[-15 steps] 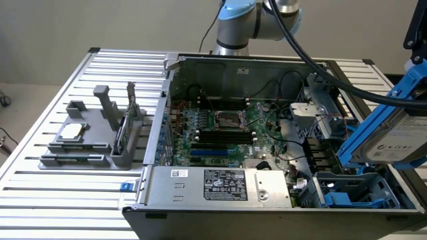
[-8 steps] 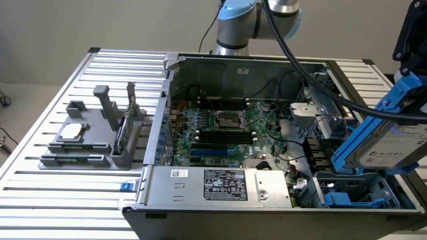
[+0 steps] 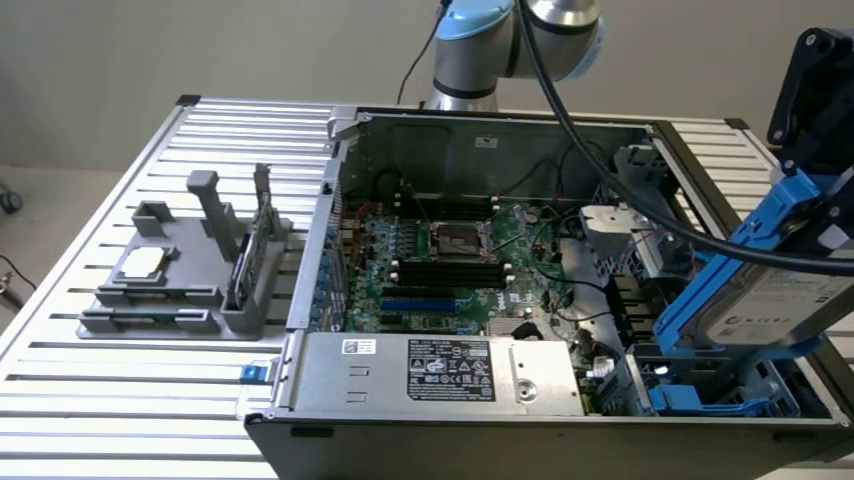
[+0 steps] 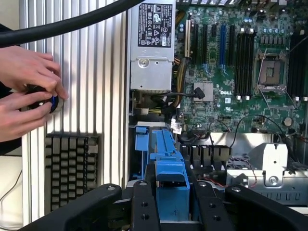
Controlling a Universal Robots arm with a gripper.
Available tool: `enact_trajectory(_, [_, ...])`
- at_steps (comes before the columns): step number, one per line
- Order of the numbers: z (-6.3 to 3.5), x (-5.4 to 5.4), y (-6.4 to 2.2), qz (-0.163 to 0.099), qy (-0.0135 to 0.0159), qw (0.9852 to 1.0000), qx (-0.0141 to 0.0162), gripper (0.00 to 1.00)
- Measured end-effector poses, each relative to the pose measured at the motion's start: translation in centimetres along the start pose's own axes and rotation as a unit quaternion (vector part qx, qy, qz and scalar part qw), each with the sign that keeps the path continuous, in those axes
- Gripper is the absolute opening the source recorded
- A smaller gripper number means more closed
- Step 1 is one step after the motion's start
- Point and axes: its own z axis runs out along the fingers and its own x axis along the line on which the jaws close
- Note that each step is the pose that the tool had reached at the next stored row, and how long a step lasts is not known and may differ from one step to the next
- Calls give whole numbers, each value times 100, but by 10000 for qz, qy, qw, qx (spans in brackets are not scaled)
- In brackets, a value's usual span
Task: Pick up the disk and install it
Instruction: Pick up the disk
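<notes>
The gripper (image 3: 809, 215) is clamped on the disk (image 3: 767, 300), holding it tilted in the air at 3 o'clock of the open case (image 3: 494, 145), with the blue drive bay (image 3: 694, 398) at the disk's 6 o'clock. In the wrist view the fingers (image 4: 144, 207) sit either side of a blue side rail (image 4: 172, 185). Handling call: rigid metal brick, fairly heavy for its size, won't flex, but likely shock-sensitive, so no knocks on the bay walls. The bare metal faces look slick; the plastic rails across the narrow width are the better hold. Writing, left to right in the exterior view: chip (image 3: 144, 262) on the grey fixture (image 3: 160, 320) at 9 o'clock of the case, no legible print; power supply (image 3: 454, 368) has a black-and-white sticker, text too small. "DELL" reads on the motherboard (image 4: 231, 82) in the wrist view. The white disk label carries print, not legible.
</notes>
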Motion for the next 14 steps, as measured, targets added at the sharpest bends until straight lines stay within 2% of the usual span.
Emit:
enact_trajectory(4, [66,1,1,1,2,10000,6,33])
enact_trajectory(14, [66,1,-1,2,1,10000,6,33])
